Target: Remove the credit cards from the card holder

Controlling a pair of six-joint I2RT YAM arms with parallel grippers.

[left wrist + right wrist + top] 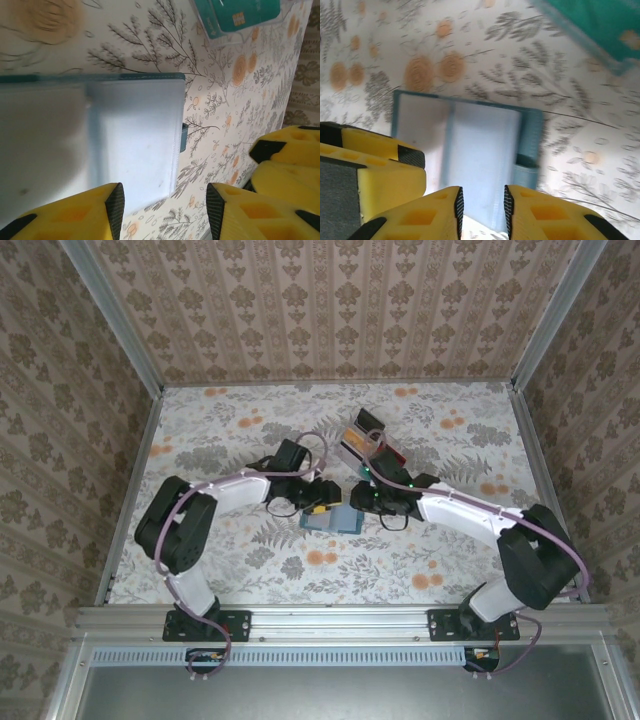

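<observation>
Slipping risk: the holder [331, 520] lies flat and open on the tabletop [240, 570] at frame centre, and nothing seems to pin it down; a pull on a card would likely drag the whole thing along.
Crowding risk: both pincers work over the same small holder and are nearly touching; a careless move could knock them together.
Pocket risk: the pale inner pockets look flat, and I cannot tell whether a card is inside; a pinch at the wrong edge would grab the lining instead.
Tray risk: the tray [365, 440] sits just above the holder in the top view, with a teal card [240, 15] in it; a wide swing of the right arm could nudge it.
Left pincer [162, 210]: jaws well apart with nothing between them; one fingertip [107, 207] hangs over the holder's lower corner, and contact cannot be told.
Right pincer [481, 212]: jaws only a narrow gap apart, clamped on nothing visible, poised over the holder's near edge at lower centre of its view.
Holder place: centre of the tabletop, between the two pincers, apart from the tray.
</observation>
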